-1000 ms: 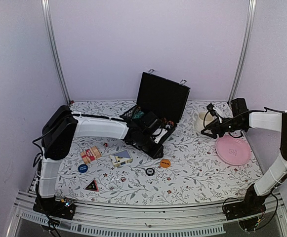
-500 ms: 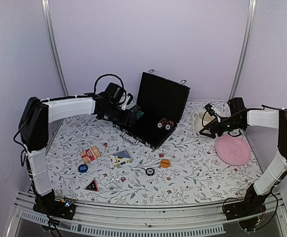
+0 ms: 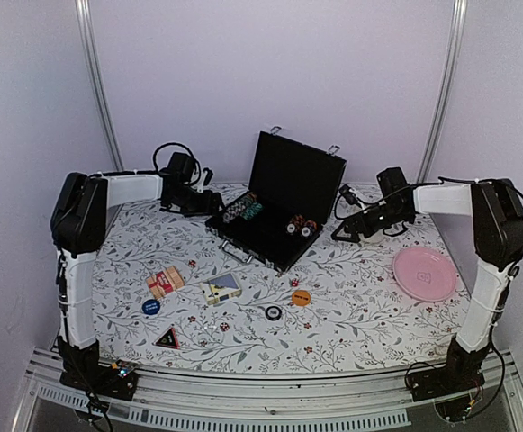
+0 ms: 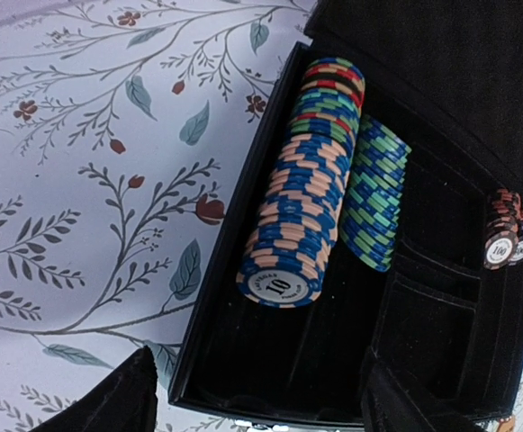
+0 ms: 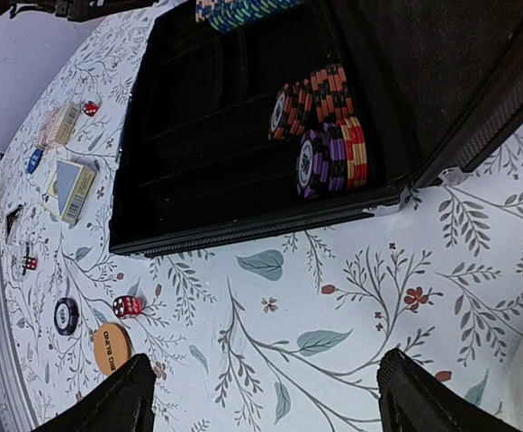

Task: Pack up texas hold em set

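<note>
The black briefcase [image 3: 263, 236] lies open at the back middle, its lid [image 3: 299, 175] upright. Rows of blue and green poker chips [image 4: 302, 207] lie in its left end, and short chip stacks [image 5: 326, 126] at its right end. My left gripper [image 3: 212, 204] hovers open at the case's left end with nothing between its fingers [image 4: 110, 407]. My right gripper [image 3: 338, 234] is open just right of the case, over bare cloth. On the table lie two card decks [image 3: 166, 282] [image 3: 220, 288], a blue button [image 3: 151, 307], a triangle token [image 3: 166, 338], a black button [image 3: 273, 312], an orange button [image 3: 302, 296] and a red die [image 3: 293, 282].
A pink plate [image 3: 426, 273] sits on the right side of the flowered tablecloth. The right arm reaches across the back right corner. Metal frame posts stand at both back corners and a rail runs along the near edge.
The left arm pulled out of the case towards the back left and its gripper opened. The right arm swung left from the back right corner to the case, its gripper opening wider.
</note>
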### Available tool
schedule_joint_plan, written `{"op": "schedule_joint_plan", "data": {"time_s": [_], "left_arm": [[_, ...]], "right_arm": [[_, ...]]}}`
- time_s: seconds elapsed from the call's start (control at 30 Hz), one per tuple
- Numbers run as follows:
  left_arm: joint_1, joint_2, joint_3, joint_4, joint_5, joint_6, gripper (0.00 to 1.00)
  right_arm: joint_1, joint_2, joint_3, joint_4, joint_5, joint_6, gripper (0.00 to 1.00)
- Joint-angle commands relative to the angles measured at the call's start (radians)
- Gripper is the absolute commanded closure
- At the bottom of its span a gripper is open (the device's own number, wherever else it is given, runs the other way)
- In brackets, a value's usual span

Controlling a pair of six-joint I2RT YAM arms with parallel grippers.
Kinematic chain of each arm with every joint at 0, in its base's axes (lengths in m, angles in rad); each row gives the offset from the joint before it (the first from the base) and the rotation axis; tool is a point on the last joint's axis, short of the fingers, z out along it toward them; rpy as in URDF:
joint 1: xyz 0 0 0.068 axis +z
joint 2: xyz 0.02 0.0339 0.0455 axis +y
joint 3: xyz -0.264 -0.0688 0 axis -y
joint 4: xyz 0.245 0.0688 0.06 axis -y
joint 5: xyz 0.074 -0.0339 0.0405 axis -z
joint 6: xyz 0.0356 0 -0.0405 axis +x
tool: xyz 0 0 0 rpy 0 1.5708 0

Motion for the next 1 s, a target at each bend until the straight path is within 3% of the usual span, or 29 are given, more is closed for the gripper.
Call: {"op": "schedule_joint_plan", "data": {"time_s": [0.0,0.23,0.5,0.97], "left_arm": [[0.022,0.046,0.044,0.063,0.048,0.003,0.21],[0.026,0.14,0.09,0.046,0.067,0.031,0.21],[0.022,0.134,0.039,0.095,0.134,0.022,0.25],[-0.018,-0.031,-0.22,0.226,0.15,-0.015,0.29]], "right_arm": [[0.033,0.112,0.079,-0.049,0.001,0.07,0.15],[0.067,0.227,0.184,-0.088,-0.039,0.075,0.15],[0.08,0.325,0.262,-0.107,-0.061,0.08,0.17],[0.099,0.414,0.368,-0.117,-0.122,0.044,0.19]]}}
